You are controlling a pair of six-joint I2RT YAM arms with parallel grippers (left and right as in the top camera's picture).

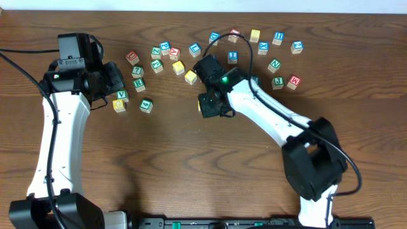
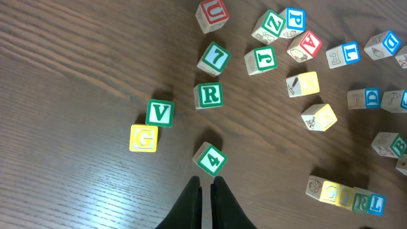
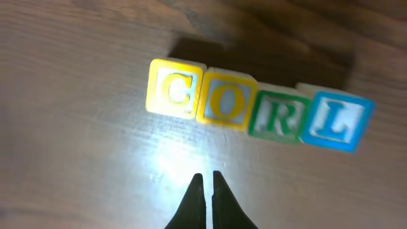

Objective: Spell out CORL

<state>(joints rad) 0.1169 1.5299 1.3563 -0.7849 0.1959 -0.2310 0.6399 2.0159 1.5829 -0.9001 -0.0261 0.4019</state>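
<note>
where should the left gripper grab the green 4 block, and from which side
Come down from above and close on two opposite flat sides of the green 4 block. It sits cornerwise to the left gripper, so twist the wrist to meet faces, not corners. No other block touches it, so either pair is free. The jaws are shut; open first.

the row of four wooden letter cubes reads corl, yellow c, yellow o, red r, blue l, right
Not quite: the right wrist view shows the wooden R cube is green, not red. The rest stands: the yellow C cube, yellow O cube and blue L cube complete CORL.
</note>
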